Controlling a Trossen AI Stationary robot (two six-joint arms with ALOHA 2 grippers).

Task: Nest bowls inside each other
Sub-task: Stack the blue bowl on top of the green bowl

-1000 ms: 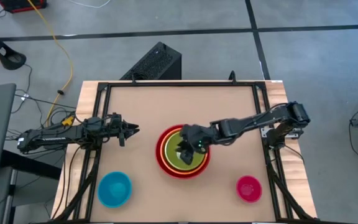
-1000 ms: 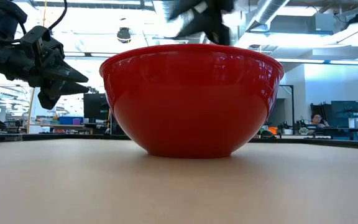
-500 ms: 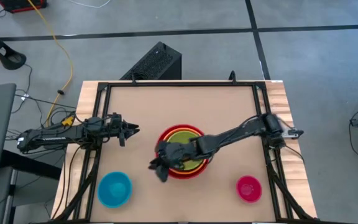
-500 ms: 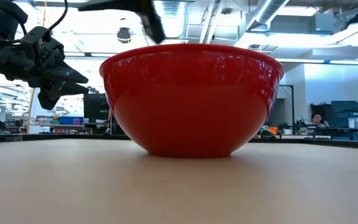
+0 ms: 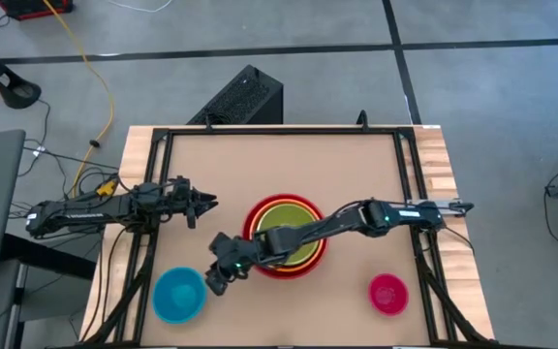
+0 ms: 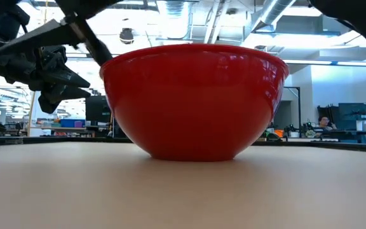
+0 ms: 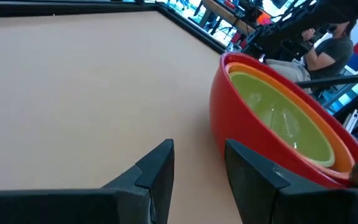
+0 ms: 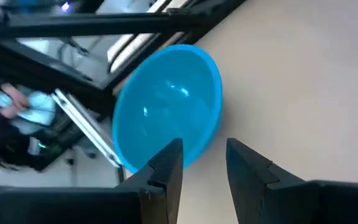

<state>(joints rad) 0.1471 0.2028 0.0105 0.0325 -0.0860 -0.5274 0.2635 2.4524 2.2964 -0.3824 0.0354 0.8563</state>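
Three round, glossy plastic bowls are seen nested at table centre: a large red bowl (image 5: 286,264) carries an orange bowl (image 5: 285,205), and an olive green bowl (image 5: 281,240) sits inside that. From the low view the red bowl (image 6: 194,102) shows a smooth, rounded wall on a narrow base. The table (image 5: 289,160) is a matte tan board in a black frame.

The right gripper (image 5: 218,279) is reached across the stack, near the front left, just beside the light blue bowl (image 5: 177,294). Its fingers (image 8: 168,163) are parted with a clear gap; nothing is held or touched. The blue bowl (image 8: 166,112) is upright and empty.

The left gripper (image 5: 206,203) hangs to the left of the stack, fingers (image 7: 157,171) parted, empty.

A small magenta pink bowl (image 5: 387,293) is set apart at front right, empty.
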